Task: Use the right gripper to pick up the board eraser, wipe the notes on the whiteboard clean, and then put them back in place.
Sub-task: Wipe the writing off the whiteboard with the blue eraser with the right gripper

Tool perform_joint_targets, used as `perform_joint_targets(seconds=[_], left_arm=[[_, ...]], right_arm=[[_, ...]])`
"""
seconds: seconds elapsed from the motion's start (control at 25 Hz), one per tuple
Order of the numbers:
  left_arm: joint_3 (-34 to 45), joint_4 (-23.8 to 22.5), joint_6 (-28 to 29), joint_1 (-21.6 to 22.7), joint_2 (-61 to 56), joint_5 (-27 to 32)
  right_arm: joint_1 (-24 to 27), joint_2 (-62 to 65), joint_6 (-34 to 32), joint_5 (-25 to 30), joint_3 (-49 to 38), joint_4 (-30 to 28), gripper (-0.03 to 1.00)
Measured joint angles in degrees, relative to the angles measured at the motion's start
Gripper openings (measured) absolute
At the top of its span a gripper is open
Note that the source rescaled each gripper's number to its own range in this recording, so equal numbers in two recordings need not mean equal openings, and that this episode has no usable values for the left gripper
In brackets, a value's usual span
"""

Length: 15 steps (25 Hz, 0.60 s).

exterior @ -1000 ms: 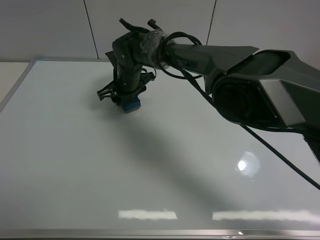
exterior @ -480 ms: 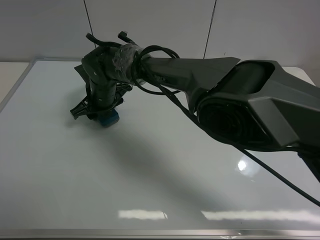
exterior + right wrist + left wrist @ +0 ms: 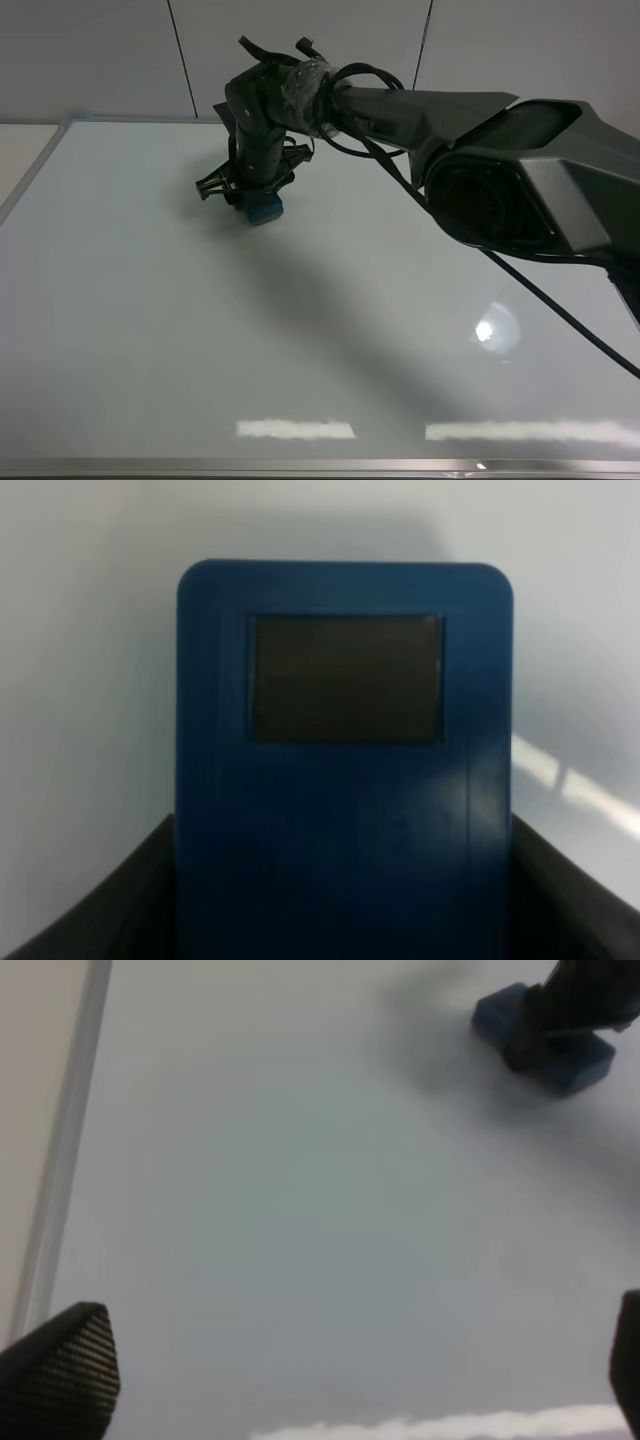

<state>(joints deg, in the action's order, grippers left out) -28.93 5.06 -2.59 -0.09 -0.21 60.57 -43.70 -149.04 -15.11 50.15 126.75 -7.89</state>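
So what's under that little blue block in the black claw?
Around the small blue rectangular block, only the glossy white board shows; any writing directly beneath is covered.

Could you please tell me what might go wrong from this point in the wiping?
The right gripper clamps the board eraser only around its middle, so it may twist or slip under pressure. The black cable hangs low over the whiteboard and could drag. The arm hides some board, so marks might be missed.

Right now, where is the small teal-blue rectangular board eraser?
High view: the board eraser, held by the right gripper, rests on the glossy white whiteboard, left of centre near its far edge.
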Motion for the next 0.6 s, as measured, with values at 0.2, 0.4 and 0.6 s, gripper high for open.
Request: perform_joint_targets(seconds=[0.2, 0.4, 0.6], left_arm=[[0.0, 0.0, 0.0, 0.0, 0.0, 0.0], [0.0, 0.0, 0.0, 0.0, 0.0, 0.0], [0.0, 0.0, 0.0, 0.0, 0.0, 0.0]], right_arm=[[0.5, 0.1, -0.4, 0.6, 0.0, -0.2, 0.0], [-2.4, 0.1, 0.3, 0.6, 0.0, -0.1, 0.0], [-7.7, 0.0, 0.7, 0.6, 0.0, 0.8, 0.0]])
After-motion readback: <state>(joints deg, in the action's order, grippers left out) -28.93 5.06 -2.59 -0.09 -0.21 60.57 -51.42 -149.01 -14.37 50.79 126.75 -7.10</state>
